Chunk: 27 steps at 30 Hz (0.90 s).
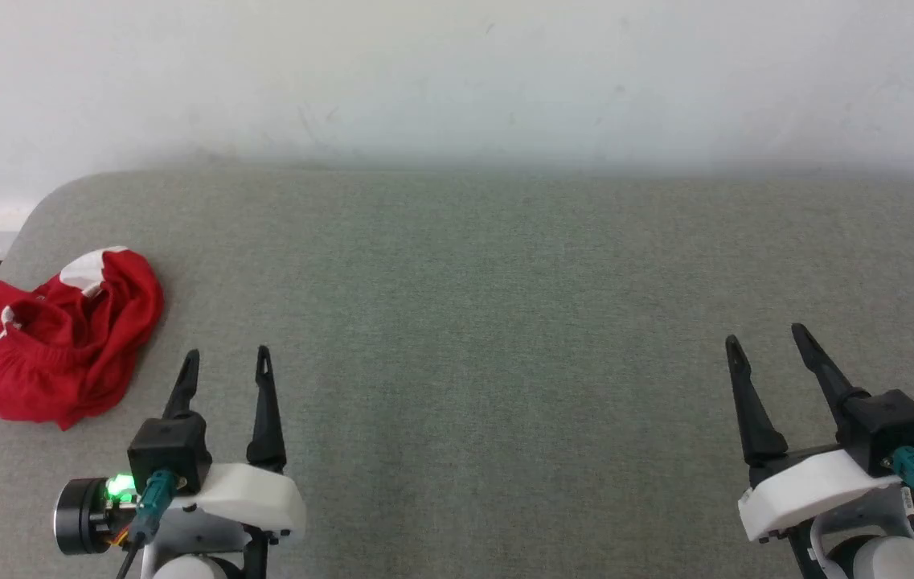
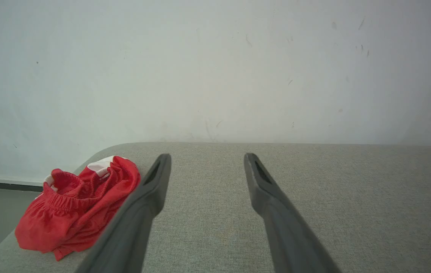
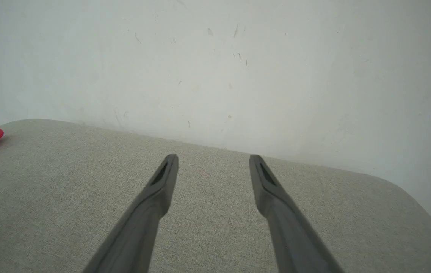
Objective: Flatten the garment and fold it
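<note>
1. The grey woven surface (image 1: 505, 322) fills most of the head view. Its far-left corner is rounded.
2. A pale wall (image 1: 457, 72) stands directly behind the surface and carries faint scuff marks.
3. I see the garment (image 1: 63, 338) at the left edge of the surface, near the rounded corner. It lies as a crumpled red heap, neither flattened nor folded. White patches show at its far side and left side. In the left wrist view its gathered elastic waistband faces the camera.
4. The left gripper (image 1: 227, 356) is at the lower left of the head view, just to the right of the garment and on the near side of it. Its two dark fingers are spread wide with nothing between them. There is a gap between the fingers and the cloth.
5. The right gripper (image 1: 766, 334) is at the lower right, well apart from the garment. Its fingers are also spread wide and hold nothing.
6. Neither gripper's fingertips touch the surface.
</note>
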Available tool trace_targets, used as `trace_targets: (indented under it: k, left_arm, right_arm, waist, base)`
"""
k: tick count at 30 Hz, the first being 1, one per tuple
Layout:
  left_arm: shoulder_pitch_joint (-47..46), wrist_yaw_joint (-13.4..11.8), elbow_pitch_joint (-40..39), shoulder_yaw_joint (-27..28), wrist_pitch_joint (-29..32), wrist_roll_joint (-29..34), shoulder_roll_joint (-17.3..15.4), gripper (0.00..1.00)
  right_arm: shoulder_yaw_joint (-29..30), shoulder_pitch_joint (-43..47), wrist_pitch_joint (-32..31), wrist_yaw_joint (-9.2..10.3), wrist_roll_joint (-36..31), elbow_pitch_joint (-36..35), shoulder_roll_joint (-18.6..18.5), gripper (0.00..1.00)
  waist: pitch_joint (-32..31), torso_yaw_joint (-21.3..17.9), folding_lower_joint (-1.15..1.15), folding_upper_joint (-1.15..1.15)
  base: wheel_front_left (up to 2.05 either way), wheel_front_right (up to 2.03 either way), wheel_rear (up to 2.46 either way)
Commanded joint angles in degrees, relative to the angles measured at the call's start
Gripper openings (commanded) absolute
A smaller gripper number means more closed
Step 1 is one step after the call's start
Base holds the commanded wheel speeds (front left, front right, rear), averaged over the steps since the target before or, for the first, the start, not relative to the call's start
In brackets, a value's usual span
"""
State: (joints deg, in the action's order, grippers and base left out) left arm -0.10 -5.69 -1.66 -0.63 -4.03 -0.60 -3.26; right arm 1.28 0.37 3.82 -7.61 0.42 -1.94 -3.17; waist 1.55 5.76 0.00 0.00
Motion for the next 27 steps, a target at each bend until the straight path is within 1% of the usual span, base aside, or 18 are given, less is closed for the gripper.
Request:
trace_targets:
  k: [1,27]
  left_arm:
    - [-0.42,-0.52,-0.49,0.09,-0.45,-0.38,-0.03,1.0]
    - [-0.52,-4.44,-1.52,1.04,-3.56,-0.76,0.2,1.0]
  right_arm:
    - [-0.15,-0.14,0.67,0.04,-0.29,-0.49,0.09,1.0]
    - [-0.68,-0.1,3.78,0.06,-1.63,-1.17,0.15,1.0]
  waist:
    - [0.2,0.67,0.0,0.0]
    - [1.94,9.2,0.0,0.0]
  base:
    - [0.0,0.0,0.0]
    - [0.0,0.0,0.0]
